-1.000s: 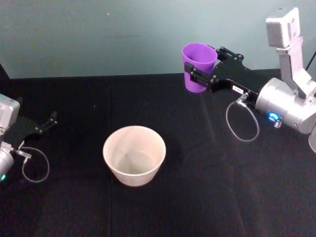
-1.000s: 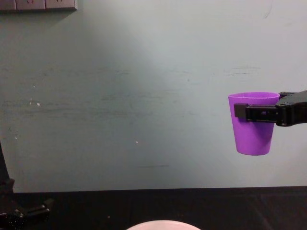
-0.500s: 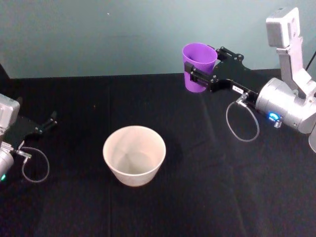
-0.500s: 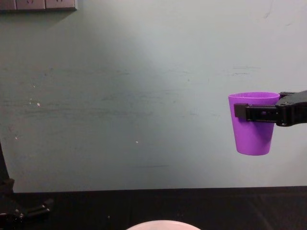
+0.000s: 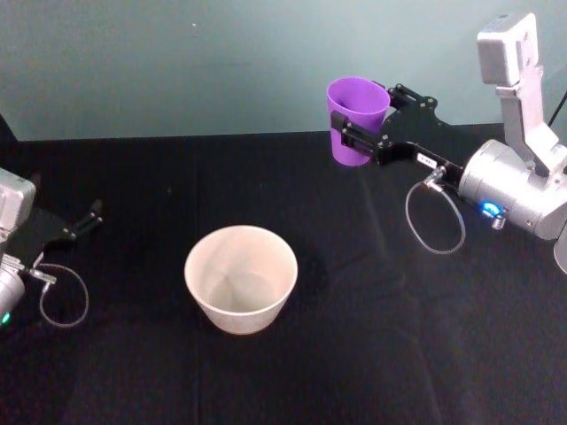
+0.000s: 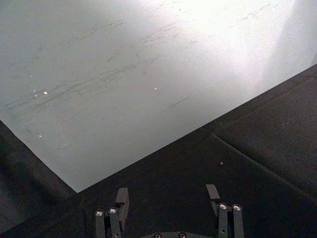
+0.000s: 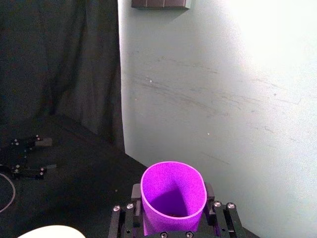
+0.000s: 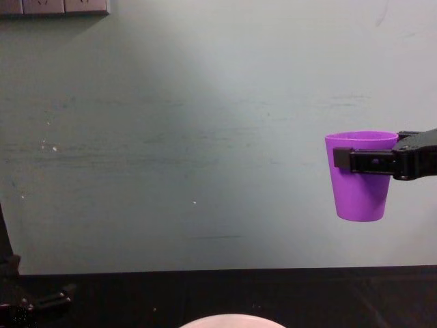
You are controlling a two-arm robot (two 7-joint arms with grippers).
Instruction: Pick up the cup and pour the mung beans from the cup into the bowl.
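Head view: right gripper [image 5: 353, 135] clamped on upright cup [image 5: 358, 104], raised over far edge of tabletop [image 5: 399, 354], right of centre; no shift in last second (pour not begun); bowl [image 5: 240, 277] mid-tabletop, well apart; left gripper [image 5: 89, 220] parked at left edge, fingers spread.

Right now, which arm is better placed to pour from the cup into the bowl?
Right. The right pincer holds the cup upright in the air, not yet over the bowl; the left pincer lies open, far from both.
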